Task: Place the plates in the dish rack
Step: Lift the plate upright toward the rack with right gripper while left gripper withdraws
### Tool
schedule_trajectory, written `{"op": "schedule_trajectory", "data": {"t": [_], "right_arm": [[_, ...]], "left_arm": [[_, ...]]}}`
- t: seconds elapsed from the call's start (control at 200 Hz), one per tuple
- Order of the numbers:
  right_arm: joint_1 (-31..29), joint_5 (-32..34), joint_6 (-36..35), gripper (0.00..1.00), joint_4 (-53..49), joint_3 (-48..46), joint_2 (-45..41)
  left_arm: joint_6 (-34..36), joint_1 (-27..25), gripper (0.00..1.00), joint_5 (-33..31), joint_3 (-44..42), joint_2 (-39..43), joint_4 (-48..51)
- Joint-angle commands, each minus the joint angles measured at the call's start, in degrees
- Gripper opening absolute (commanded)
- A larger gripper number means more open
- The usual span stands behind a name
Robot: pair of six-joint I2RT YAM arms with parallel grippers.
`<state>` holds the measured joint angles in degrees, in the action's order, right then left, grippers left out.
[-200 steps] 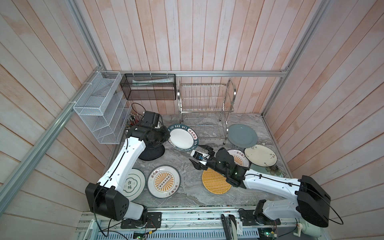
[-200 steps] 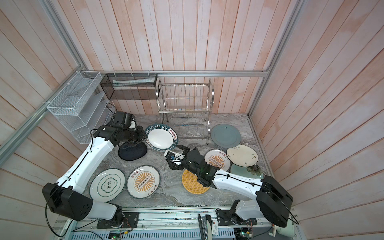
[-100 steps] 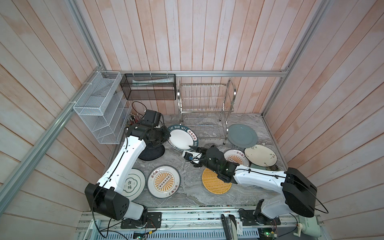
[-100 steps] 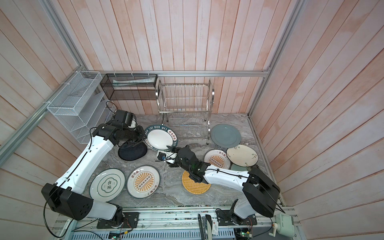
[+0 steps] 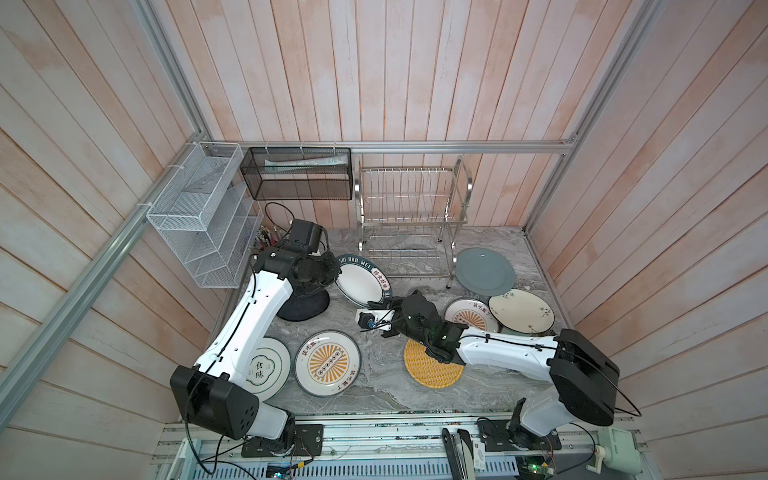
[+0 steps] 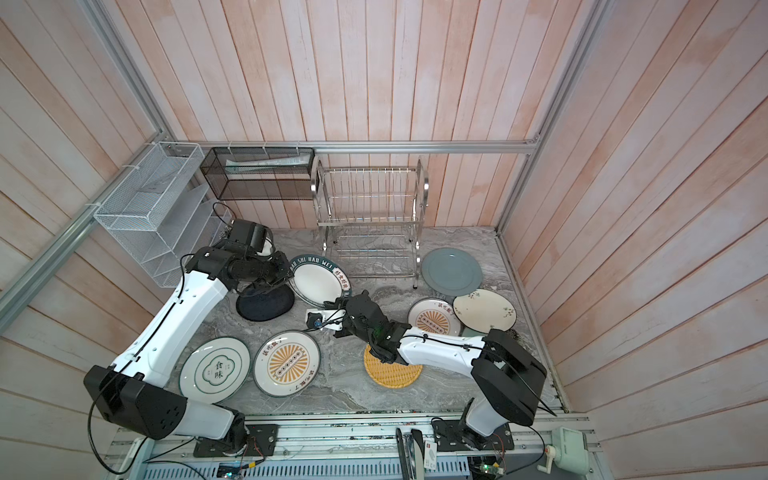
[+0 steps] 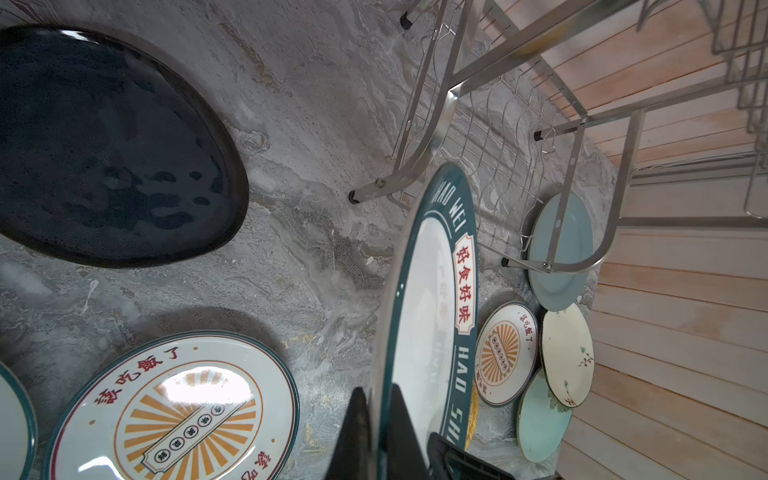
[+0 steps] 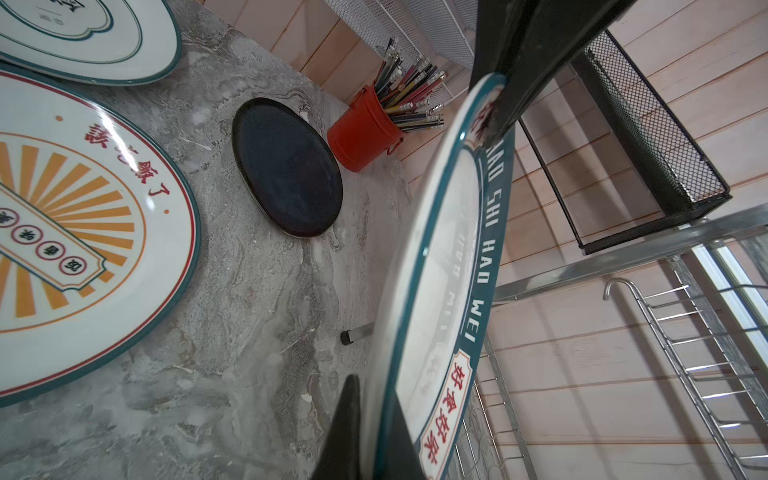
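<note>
Right, both arms have hold of the lettered plate (image 5: 360,280) at once. My left gripper (image 5: 336,270) is pinched tight on the rim on the plate's left side, and the left wrist view shows one jaw on each face of the rim. My right gripper (image 5: 391,296) is clamped just as firmly on the opposite edge, nearer me, again with a jaw on each face.

The plate hangs tilted between them, just in front of the dish rack (image 5: 409,216) at its left front corner. It looks clear of the marble table (image 5: 374,392), though I can't tell from these angles whether its far rim touches the rack's lower tier.

The rest lie flat on the table: a sunburst plate (image 5: 327,363) near me, the yellow woven plate (image 5: 430,374) under my right arm, and the grey-blue plate (image 5: 485,270) beside the rack's right feet.
</note>
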<state>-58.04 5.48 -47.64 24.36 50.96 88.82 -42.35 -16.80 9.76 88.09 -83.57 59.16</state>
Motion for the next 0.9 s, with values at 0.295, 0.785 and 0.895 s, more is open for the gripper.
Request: {"op": "schedule_trajectory", "data": {"t": [0.295, 0.785, 0.895], "right_arm": [[2.01, -2.14, 7.26, 0.00, 1.10, 2.88, -7.47], [3.37, -6.89, 26.53, 0.00, -0.67, 17.54, -16.22], [3.93, -0.24, 30.72, 0.00, -6.87, 29.00, -11.12]], "left_arm": [[3.91, 7.27, 1.00, 9.80, 0.89, 6.48, -7.01], [7.21, 19.96, 1.00, 20.64, -12.78, 30.27, -35.84], [6.49, 19.96, 1.00, 21.95, -19.95, 34.17, -44.18]]}}
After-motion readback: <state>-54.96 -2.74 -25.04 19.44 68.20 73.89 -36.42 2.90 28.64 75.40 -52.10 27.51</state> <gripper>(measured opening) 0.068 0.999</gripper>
